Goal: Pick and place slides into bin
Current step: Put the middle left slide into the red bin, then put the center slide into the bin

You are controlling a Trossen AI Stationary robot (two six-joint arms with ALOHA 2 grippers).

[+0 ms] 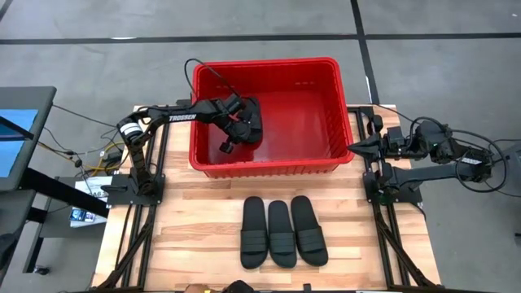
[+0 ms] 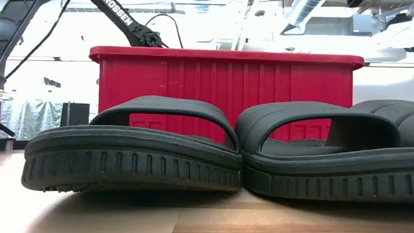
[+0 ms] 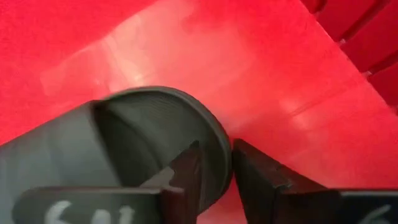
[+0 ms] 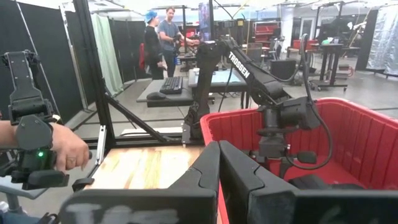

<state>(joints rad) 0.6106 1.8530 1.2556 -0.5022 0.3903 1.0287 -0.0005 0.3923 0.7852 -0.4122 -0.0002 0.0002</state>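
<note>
Left gripper (image 3: 214, 171), jaws pinching a black rubber slide sandal's (image 3: 124, 149) edge inside the red plastic bin (image 1: 269, 167) (right's shut, parked), could snag it on release.

I am operating in a robotics lab or workshop: black curtain partitions (image 4: 43, 56), a desk with a keyboard (image 4: 170, 85), grey concrete floor (image 1: 98, 73), two people (image 4: 160, 37) standing at further benches, and ceiling ducting (image 2: 304, 16) overhead.

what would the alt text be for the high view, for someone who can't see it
The left gripper holds a black slide inside the red bin. Three more slides lie side by side on the wooden table, and the right gripper waits beside the bin.
</note>
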